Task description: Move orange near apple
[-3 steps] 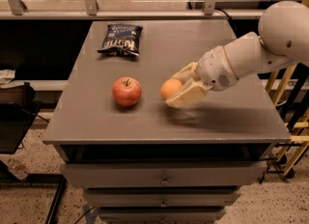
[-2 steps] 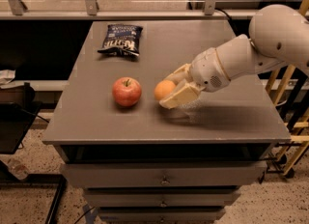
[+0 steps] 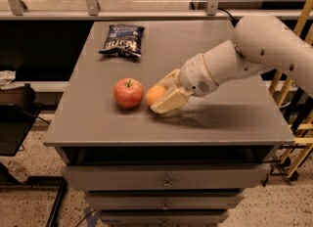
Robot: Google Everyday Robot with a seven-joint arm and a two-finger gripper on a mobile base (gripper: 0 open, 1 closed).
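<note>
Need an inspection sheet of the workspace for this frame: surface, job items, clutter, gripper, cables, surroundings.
Surface: grey table top, flat.
Job's things: orange between the fingers, close beside apple on the arm's side; whether they touch cannot be told.
Clutter: dark chip bag lying near the far left corner.
Grippers: gripper low over the table, shut on orange.
Cables: one dark cable behind the far edge.
Surroundings: drawers under the top; yellow frame at right.
</note>
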